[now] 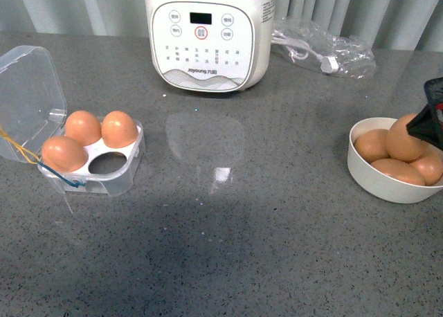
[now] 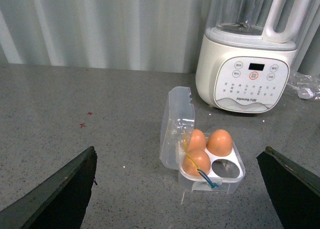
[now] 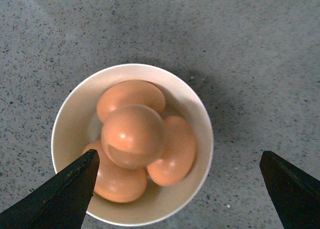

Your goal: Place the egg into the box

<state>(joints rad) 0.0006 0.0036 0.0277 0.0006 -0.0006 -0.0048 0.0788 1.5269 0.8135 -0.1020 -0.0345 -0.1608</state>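
Egg [image 3: 132, 135]: is sitting topmost in the white bowl [image 3: 70, 114], resting on three other eggs [image 3: 176, 151] of the same orange-brown look. In the front view the bowl is standing at the right side of the grey counter [image 1: 228, 248], well apart from the box.

Right gripper [image 3: 178, 156]: is hanging directly over the bowl with its jaws spread wide, one dark finger [image 3: 65, 189] on each side of the pile. Neither is touching the egg in the wrist view; in the front view a black tip is overlapping the egg's right side, so contact cannot be told there.

Box [image 1: 128, 170]: is standing at the left side of the counter, its clear lid [image 1: 28, 88] swung open to the left. Three eggs [image 1: 83, 127] are filling three holes of the white tray; the near hole on the robot's right [image 1: 107, 163] is showing empty. Yellow and blue loops [image 1: 21, 153] are trailing at the near left corner.

Left gripper [image 2: 176, 154]: is hovering away from the box, jaws wide, holding nothing.

A white appliance [image 1: 208, 33] is standing behind, with a clear bag [image 1: 325, 47] beside it.
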